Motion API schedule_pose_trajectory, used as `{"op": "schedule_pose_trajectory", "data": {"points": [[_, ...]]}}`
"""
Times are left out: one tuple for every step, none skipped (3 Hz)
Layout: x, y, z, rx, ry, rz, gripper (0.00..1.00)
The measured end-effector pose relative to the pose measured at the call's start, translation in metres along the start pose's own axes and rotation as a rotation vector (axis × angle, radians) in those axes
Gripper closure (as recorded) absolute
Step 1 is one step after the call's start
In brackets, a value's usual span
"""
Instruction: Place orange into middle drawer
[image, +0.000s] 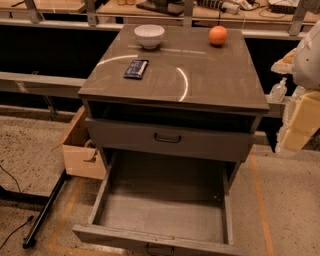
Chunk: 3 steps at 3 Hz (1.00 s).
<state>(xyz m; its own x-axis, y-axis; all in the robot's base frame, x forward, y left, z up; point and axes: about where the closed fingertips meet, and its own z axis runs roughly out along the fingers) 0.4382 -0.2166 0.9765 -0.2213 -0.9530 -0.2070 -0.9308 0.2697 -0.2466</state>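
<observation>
From my station I see the orange (218, 35) sitting on top of the desk (210, 75), near its far right corner, untouched and standing free. A white bowl (149, 35) sits at the far edge too, left of the orange and well apart from it. A dark blue packet (136, 68) lies flat nearer the front left.

The tool (299, 120) is at the right edge of my view, off the desk's right side and about level in the picture with the top surface, well apart from the orange. It carries nothing that I can make out, and I cannot tell whether it is open or closed.

Below the top there is a dark open slot (170, 117). Under that is the top drawer (125, 135), its flat front facing me with the small black handle (167, 138) at the centre; it looks pushed in, or nearly so. The middle drawer (160, 215) is pulled far out toward me, its inside showing.

A cardboard box (82, 150) rests on the floor just left of the desk, with a black pole (45, 210) lying beside it. A small clear bottle (279, 90) stands behind the desk's right edge.
</observation>
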Motion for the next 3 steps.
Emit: {"op": "schedule_pose_trajectory", "data": {"points": [[0.000,0.000,0.000,0.000,0.000,0.000,0.00],[0.002,-0.011,0.005,0.028,-0.046,0.045,0.00],[0.028,-0.054,0.027,0.086,-0.219,0.267,0.00]]}}
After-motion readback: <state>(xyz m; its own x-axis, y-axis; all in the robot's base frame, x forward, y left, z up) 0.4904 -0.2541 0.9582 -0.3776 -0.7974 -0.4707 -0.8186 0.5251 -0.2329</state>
